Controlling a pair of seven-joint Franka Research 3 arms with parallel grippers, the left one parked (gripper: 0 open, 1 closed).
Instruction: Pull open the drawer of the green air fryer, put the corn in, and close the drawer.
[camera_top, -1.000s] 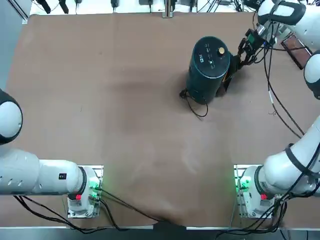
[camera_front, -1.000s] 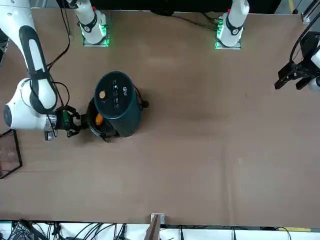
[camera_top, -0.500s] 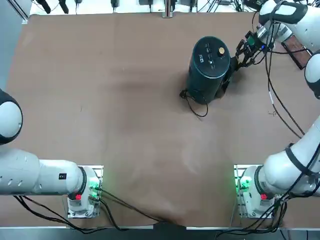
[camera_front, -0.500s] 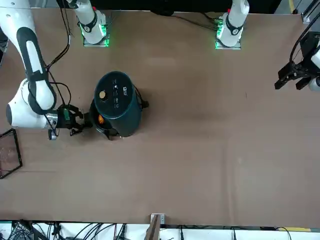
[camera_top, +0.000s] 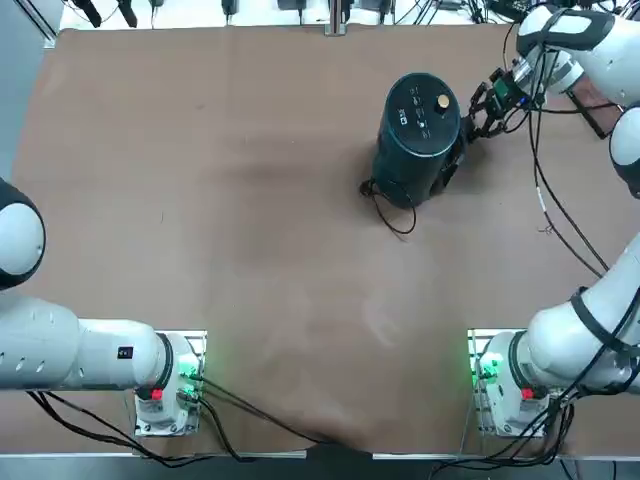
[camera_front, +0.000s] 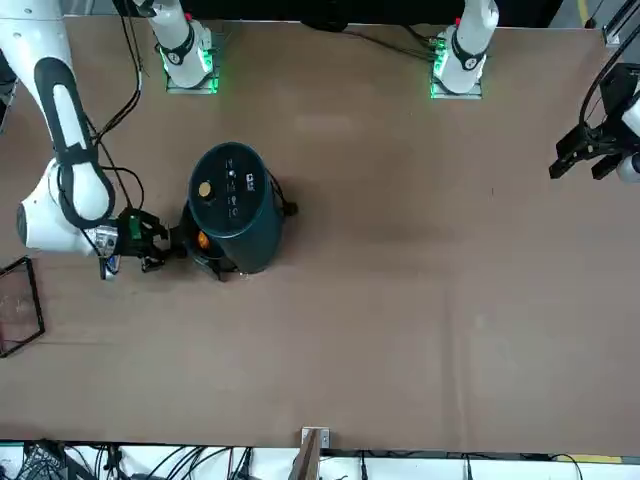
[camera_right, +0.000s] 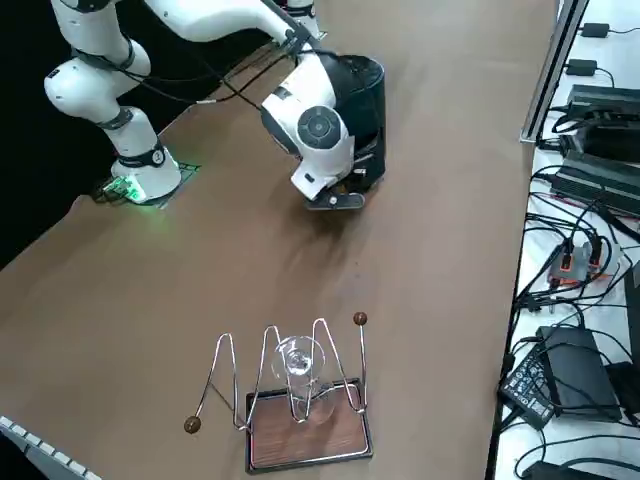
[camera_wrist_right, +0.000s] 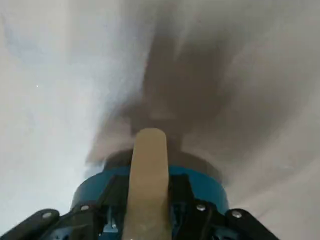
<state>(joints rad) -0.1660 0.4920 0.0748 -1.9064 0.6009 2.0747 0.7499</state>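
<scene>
Since earlier, the one drawer (camera_front: 206, 258) has slid in only a little; only front view shows one corn (camera_front: 203, 240); my right gripper (camera_front: 172, 243), jaws half open, holds the drawer handle.

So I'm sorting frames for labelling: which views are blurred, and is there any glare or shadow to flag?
Right wrist view: heavily blurred, only the half-open tool, the drawer handle and the air fryer read, against smeared grey shadow. Top view: sharp and evenly lit, with green lamp glow at the arm bases; the green air fryer casts little shadow. Front view: clear. Right side view: clear, but dark beyond the table's far edge.
</scene>
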